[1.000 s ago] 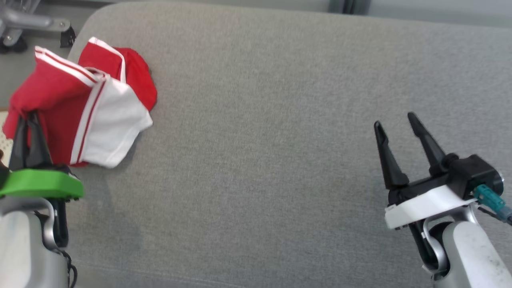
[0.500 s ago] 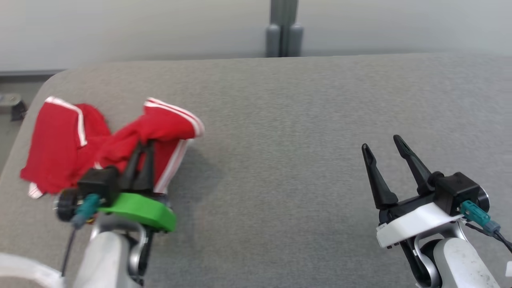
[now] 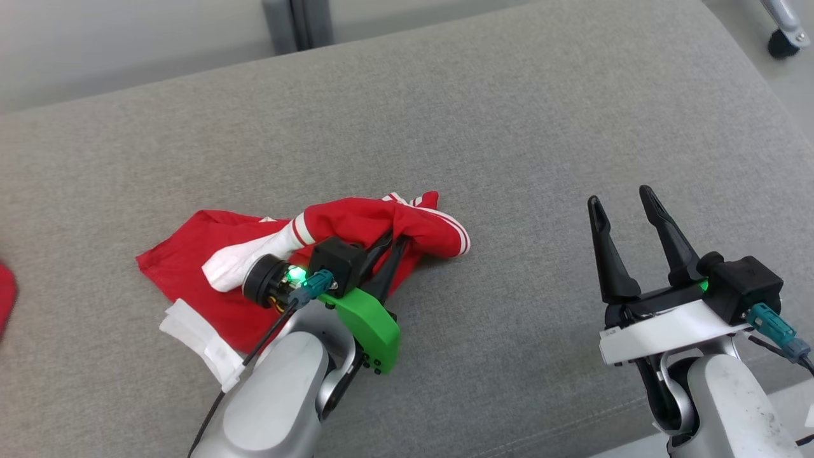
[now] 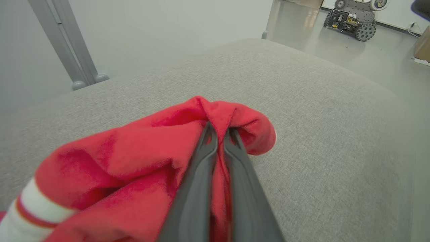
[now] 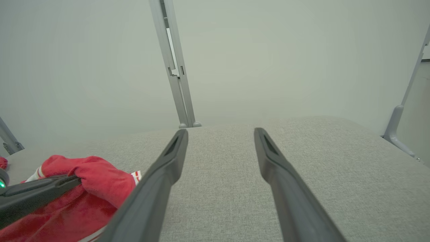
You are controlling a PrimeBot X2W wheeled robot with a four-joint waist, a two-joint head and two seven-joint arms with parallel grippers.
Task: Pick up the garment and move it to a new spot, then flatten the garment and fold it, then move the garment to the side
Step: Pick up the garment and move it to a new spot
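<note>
The garment (image 3: 356, 224) is red with white stripes and white panels, lying crumpled left of the middle of the grey padded surface (image 3: 509, 127). My left gripper (image 3: 395, 238) is shut on a bunched red fold of it, and the cloth trails back to the left from the pinch. In the left wrist view the two dark fingers (image 4: 201, 174) squeeze the red garment (image 4: 134, 161) between them. My right gripper (image 3: 622, 197) hovers open over bare surface at the right, well apart from the cloth. In the right wrist view the garment (image 5: 97, 178) shows at the lower left beside my open right gripper (image 5: 220, 132).
A grey upright post (image 3: 297, 25) stands behind the surface's far edge. A wheeled leg (image 3: 779, 38) is on the floor at the far right. A small wheeled robot (image 4: 352, 20) sits on the floor beyond the surface. A red scrap (image 3: 5, 299) shows at the left edge.
The head view has swung right. My left gripper has carried the garment from the surface's left corner toward the middle, still shut on it. The right gripper stays open.
</note>
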